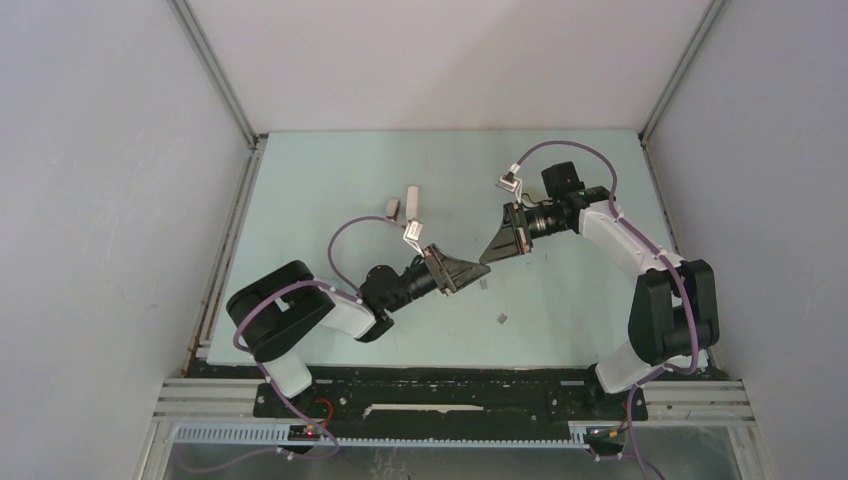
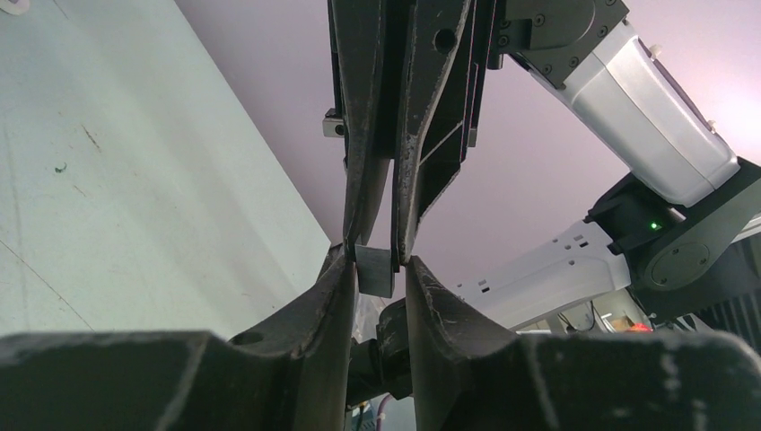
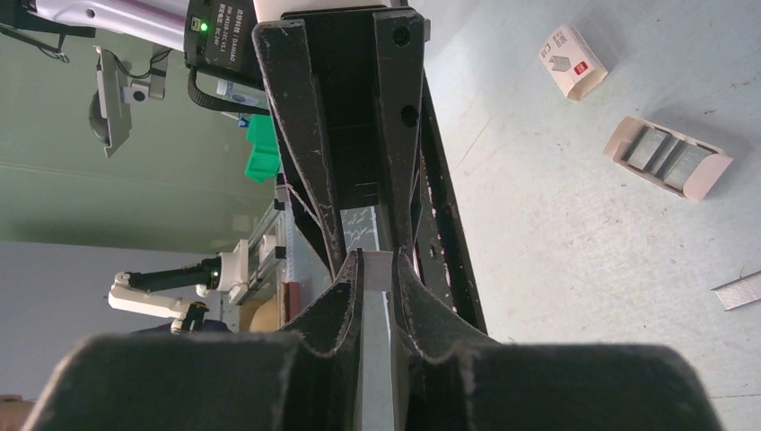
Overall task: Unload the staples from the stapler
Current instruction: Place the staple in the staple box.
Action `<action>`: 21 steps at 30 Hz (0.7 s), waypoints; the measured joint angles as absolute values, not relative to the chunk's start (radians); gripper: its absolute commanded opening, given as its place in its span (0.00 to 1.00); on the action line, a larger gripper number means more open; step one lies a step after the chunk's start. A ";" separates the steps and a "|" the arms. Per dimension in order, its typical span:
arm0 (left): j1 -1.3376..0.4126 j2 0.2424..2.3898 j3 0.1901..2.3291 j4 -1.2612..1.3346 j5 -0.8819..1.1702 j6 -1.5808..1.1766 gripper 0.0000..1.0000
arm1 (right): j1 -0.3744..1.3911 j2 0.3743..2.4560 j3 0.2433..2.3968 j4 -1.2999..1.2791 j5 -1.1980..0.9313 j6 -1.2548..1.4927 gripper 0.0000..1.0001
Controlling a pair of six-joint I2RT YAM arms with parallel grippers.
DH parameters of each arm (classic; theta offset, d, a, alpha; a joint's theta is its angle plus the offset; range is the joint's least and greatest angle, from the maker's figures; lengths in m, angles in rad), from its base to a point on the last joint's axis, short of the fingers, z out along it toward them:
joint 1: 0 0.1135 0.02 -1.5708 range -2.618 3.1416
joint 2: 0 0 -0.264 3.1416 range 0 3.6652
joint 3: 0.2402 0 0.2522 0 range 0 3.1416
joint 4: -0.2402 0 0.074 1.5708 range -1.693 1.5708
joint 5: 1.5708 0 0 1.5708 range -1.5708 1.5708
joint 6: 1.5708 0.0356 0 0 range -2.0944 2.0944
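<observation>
Right jaws clench staple strip (image 3: 376, 305); left jaws flank its tip, grip unclear; we fear skewed pull dropping it

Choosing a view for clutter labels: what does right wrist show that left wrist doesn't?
Right wrist only: a small white printed cardboard box, an open beige cardboard tray of grey staple strips, and a loose grey metal staple strip. Left wrist only: the right arm's white and black links. Both: left pincer and right pincer tip to tip at the small grey staple strip.
</observation>
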State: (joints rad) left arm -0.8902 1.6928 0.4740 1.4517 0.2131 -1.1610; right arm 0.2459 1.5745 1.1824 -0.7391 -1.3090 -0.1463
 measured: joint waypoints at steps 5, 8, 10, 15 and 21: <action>-0.894 1.696 0.474 1.455 0.215 -1.163 0.32 | 0.246 1.575 1.182 -0.739 -1.310 -0.146 0.12; -0.894 1.696 0.474 1.455 0.215 -1.163 0.32 | 0.246 1.575 1.182 -0.739 -1.310 -0.146 0.12; -0.894 1.696 0.474 1.456 0.215 -1.163 0.33 | 0.245 1.575 1.182 -0.739 -1.310 -0.146 0.12; -0.894 1.696 0.474 1.456 0.215 -1.163 0.34 | 0.244 1.575 1.181 -0.739 -1.310 -0.146 0.12; -0.895 1.696 0.474 1.456 0.214 -1.163 0.34 | 0.243 1.575 1.181 -0.739 -1.310 -0.146 0.12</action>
State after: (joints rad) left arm -0.8948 1.6962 0.4740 1.4559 0.2138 -1.1629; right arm 0.2432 1.5749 1.1809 -0.7391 -1.3102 -0.1463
